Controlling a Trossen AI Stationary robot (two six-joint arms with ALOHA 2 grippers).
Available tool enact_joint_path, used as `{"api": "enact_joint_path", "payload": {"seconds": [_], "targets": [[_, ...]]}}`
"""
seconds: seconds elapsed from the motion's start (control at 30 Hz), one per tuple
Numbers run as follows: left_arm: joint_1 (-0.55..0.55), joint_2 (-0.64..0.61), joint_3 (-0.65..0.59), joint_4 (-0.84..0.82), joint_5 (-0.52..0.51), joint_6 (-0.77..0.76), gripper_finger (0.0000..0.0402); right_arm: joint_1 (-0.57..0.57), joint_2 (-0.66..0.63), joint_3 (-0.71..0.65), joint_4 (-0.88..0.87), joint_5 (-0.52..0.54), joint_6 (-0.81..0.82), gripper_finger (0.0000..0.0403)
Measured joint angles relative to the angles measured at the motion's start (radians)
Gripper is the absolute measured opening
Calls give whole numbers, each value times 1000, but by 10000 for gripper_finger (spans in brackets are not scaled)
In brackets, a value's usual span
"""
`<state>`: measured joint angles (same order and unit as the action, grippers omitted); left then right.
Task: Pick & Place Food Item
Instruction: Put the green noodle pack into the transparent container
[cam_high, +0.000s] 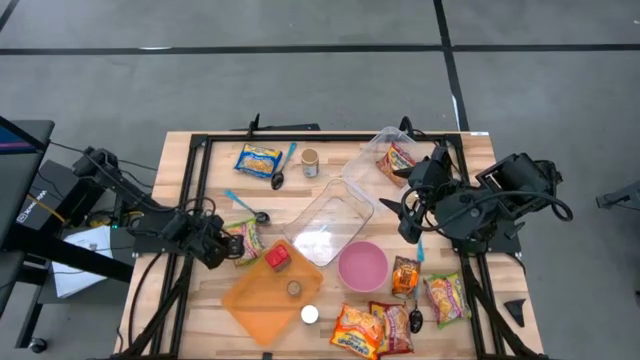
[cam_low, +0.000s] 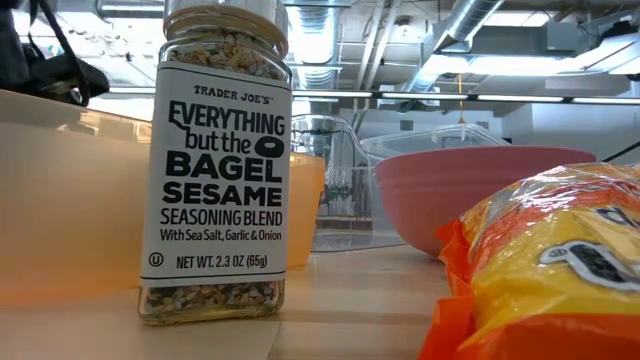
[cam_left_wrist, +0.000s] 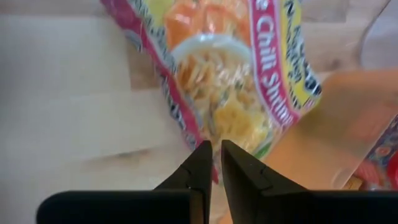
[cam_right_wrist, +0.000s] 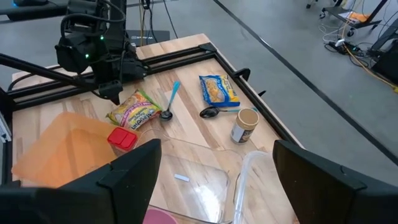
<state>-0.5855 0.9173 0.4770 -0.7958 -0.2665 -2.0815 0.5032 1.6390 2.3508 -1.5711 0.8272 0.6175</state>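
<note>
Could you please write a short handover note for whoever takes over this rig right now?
Left gripper: nearly shut but opening, just above the pink-and-yellow chilli shrimp noodle packet, at the table's left side beside the flat orange plastic lid.
Right gripper: open, empty, waiting above the clear plastic container on the right.
Pink bowl is empty; some other noodle packets lie along the near edge.
Packet not gripped yet.
Left: grip, lift and place it; the destination is not evident from the views.
</note>
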Motion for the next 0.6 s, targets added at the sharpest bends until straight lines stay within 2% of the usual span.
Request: {"api": "enact_joint_path", "payload": {"seconds": [0.37,0.47,0.6], "targets": [[9,0,-9,3,-122,43,80,-9,0,0,0,-3,-27,306],[9,0,-53,78,-122,43,98,-9,0,0,0,-3,-27,306],[9,-1,-128,272,-127,42,126,-9,0,0,0,-3,-34,306]]}}
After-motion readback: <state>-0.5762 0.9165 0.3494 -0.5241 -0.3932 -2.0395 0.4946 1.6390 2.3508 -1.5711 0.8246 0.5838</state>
